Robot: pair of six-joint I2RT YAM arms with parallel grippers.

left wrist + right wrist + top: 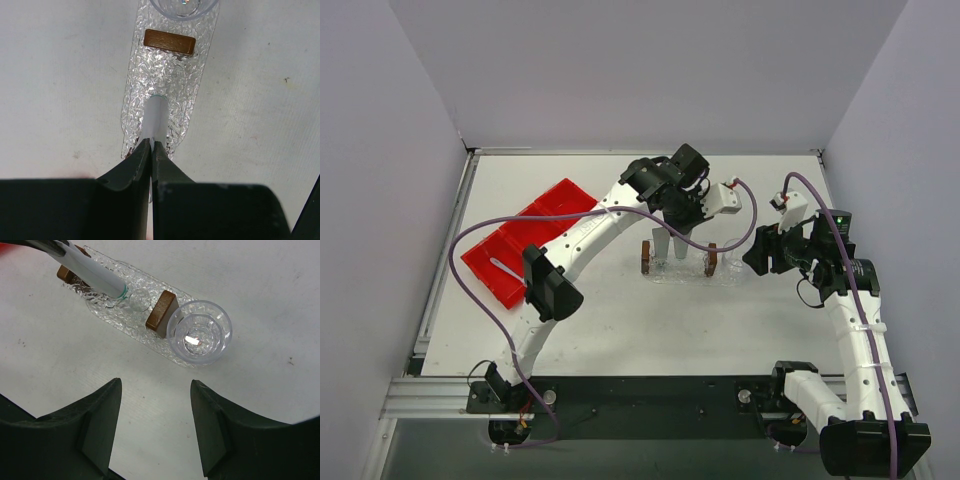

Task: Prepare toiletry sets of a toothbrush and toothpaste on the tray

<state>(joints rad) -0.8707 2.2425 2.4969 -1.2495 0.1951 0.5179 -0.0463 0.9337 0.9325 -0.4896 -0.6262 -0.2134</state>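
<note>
My left gripper is shut on a silvery-grey toothpaste tube and holds it upright, cap down, over the clear textured tray. In the left wrist view the tube sticks out past the closed gripper above the tray. In the right wrist view the tube's cap is at the tray between the two brown blocks. My right gripper is open and empty, just right of the tray. A thin pale toothbrush lies in the red bin. A second tube shows beside the held one.
The red compartmented bin lies at the left. A small clear rack with brown ends stands on the tray. A clear cup sits on the tray's right end. Grey walls close in the table.
</note>
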